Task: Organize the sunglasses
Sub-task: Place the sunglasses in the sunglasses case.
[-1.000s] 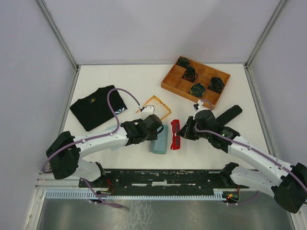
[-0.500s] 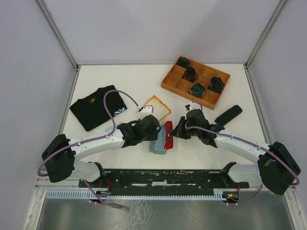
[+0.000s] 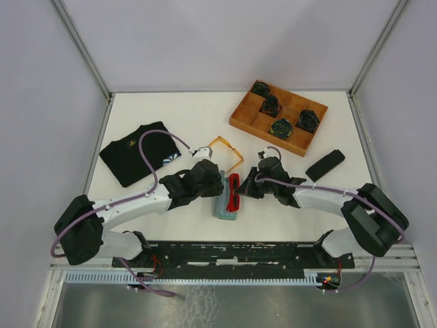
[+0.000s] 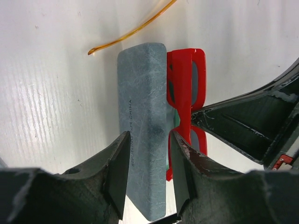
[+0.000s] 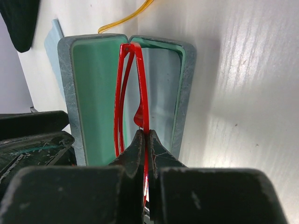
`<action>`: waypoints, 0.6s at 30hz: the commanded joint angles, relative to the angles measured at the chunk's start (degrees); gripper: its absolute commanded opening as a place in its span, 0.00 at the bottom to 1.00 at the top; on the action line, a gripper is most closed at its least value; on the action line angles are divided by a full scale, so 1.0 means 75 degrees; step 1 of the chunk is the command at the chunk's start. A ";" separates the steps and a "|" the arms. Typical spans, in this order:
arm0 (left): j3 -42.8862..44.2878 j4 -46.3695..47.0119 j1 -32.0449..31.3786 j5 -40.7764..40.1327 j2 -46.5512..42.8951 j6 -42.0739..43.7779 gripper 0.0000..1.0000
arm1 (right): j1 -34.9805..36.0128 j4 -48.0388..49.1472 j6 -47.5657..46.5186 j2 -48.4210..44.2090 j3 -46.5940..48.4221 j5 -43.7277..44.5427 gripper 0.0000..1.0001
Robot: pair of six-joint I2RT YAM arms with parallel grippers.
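The red sunglasses (image 3: 234, 193) are folded and pinched in my right gripper (image 3: 247, 186), which is shut on their frame (image 5: 139, 116). They hang edge-on over the green inside of the open grey-blue case (image 5: 93, 93). My left gripper (image 3: 214, 183) straddles the raised half of that case (image 4: 142, 102), its fingers (image 4: 120, 168) pressed against both sides. The red pair (image 4: 184, 100) lies right beside that half. The orange-yellow sunglasses (image 3: 220, 139) lie open on the table just beyond the case, untouched.
A wooden compartment tray (image 3: 240, 116) with dark rolled items stands at the back right. A black case (image 3: 324, 164) lies to the right. A folded black shirt (image 3: 135, 154) lies at the left. The two grippers are very close together.
My right gripper has carried the red sunglasses left, from beside the case to over its open inside. My left gripper stayed on the case.
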 commanded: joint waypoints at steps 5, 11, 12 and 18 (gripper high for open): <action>0.0009 0.0543 0.0106 0.0343 0.0143 0.0181 0.44 | 0.0198 0.0915 0.0174 0.0292 -0.0036 -0.0092 0.00; 0.0057 0.0543 0.0104 0.0360 0.0224 0.0210 0.44 | 0.0320 0.0944 0.0184 0.0387 -0.0039 -0.0037 0.00; 0.0066 0.0543 0.0101 0.0370 0.0226 0.0216 0.44 | 0.0329 0.0951 0.0189 0.0403 -0.0051 -0.0025 0.00; 0.0103 0.0543 0.0106 0.0414 0.0303 0.0237 0.43 | 0.0359 0.0991 0.0179 0.0553 -0.0062 0.0021 0.00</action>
